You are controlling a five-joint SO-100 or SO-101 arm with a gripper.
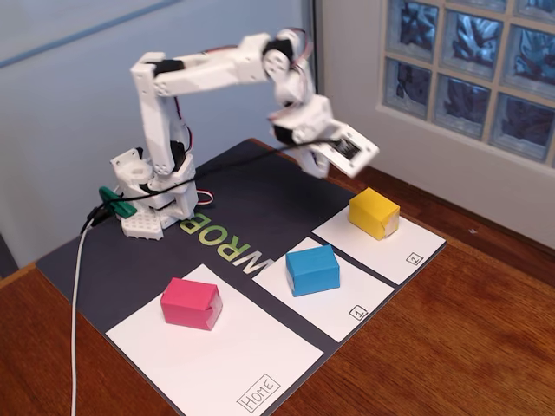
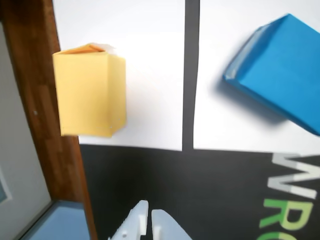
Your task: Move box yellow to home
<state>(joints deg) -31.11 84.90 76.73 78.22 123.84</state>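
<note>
- Plainly laid out as a sorting board: dark mat (image 1: pixel 251 195) carrying three white sheets, probably parking spots for blocks.
- Largest sheet, home (image 1: pixel 234 364), labelled at its near corner, already holding the pink block (image 1: pixel 191 303).
- Middle sheet (image 1: pixel 334 299) marked 1, holding the blue block (image 1: pixel 312 269).
- Small sheet (image 1: pixel 390 247) marked 2, with the yellow box (image 1: pixel 374 212) on it, untouched.
- Gripper (image 2: pixel 149 220) poised above and short of the box, tips nearly pressed together, gripping nothing, likely lining up an approach.
</note>
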